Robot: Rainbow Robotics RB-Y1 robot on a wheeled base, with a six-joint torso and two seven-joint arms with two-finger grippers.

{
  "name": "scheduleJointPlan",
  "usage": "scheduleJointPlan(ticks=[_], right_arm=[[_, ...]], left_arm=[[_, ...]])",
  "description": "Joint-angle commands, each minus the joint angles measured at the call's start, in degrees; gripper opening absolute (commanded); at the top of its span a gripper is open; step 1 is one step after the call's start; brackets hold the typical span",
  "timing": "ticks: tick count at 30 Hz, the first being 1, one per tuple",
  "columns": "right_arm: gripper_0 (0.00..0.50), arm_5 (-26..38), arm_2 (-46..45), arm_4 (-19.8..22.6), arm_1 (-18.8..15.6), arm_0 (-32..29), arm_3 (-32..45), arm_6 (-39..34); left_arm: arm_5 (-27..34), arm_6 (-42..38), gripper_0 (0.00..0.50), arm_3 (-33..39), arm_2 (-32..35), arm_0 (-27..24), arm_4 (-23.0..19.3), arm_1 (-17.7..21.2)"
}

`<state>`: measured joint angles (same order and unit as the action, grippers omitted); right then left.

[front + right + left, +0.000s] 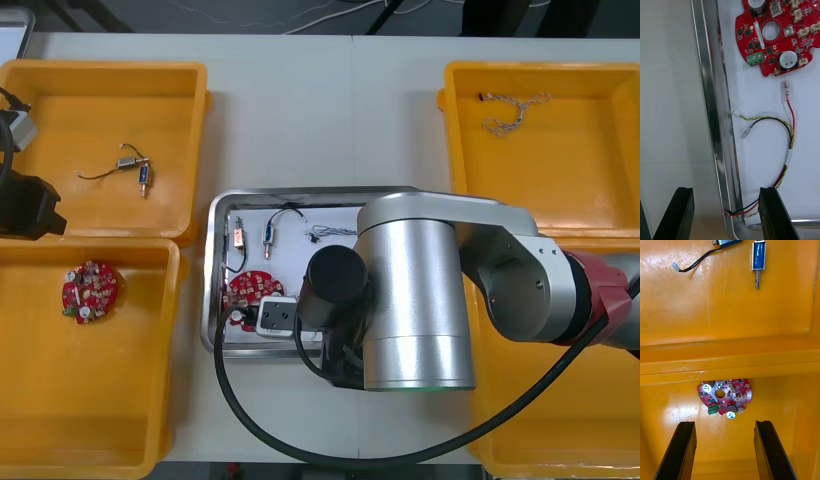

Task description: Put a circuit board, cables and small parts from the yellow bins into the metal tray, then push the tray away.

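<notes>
**Desk:** The right arm (415, 300), nearest the lens, hangs over the metal tray (212, 290) at the middle of the table (300, 120). What is its gripper doing?

**Photographer:** The right gripper (725, 191) has its black fingers (769, 213) spread wide and empty. They straddle the tray's rim near a corner, one outside over the table, one inside beside the red and yellow cable (790, 131).

**Desk:** And the load?

**Photographer:** A circuit board (775, 37), cables and small metal parts (268, 240) lie on the tray's white floor. Loading looks done, so the push is likely what remains.

**Desk:** How will the tray handle?

**Photographer:** It is stiff, thin metal, probably light and quick to slide on a smooth top. I would press low on the wall facing the robot, near its middle, so the tray doesn't swing. The loose contents may shift, and that cable could snag a finger.

**Desk:** The other arm?

**Photographer:** The left gripper (724, 423), equally spread, hovers over a yellow bin (673, 401) holding a second circuit board (724, 395).
</notes>
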<state>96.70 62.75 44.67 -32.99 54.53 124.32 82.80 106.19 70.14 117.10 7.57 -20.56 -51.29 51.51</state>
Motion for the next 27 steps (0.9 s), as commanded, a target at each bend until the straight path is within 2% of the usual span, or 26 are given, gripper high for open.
scheduleJointPlan(ticks=[1,5,11,22,27], right_arm=[[0.500,-1.52,3.08,-0.55,3.10,2.95,-2.67,3.16],[0.500,-2.13,4.48,-1.69,4.60,2.95,-4.34,3.43],[0.500,-2.66,9.14,-6.79,6.71,2.95,-6.19,3.25],[0.500,-3.45,12.83,-11.01,8.20,2.95,-8.12,3.60],[0.500,-4.33,13.27,-11.10,9.25,2.95,-10.15,3.86]], left_arm=[[-0.45,3.69,0.453,1.73,1.74,0.87,0.84,2.63],[-0.28,3.87,0.452,1.73,1.74,0.87,0.84,2.63],[-0.19,3.87,0.452,1.73,1.74,0.87,0.84,2.63],[-0.19,3.87,0.453,1.73,1.74,0.87,0.84,2.63],[-0.19,3.87,0.453,1.73,1.74,0.87,0.84,2.63]])
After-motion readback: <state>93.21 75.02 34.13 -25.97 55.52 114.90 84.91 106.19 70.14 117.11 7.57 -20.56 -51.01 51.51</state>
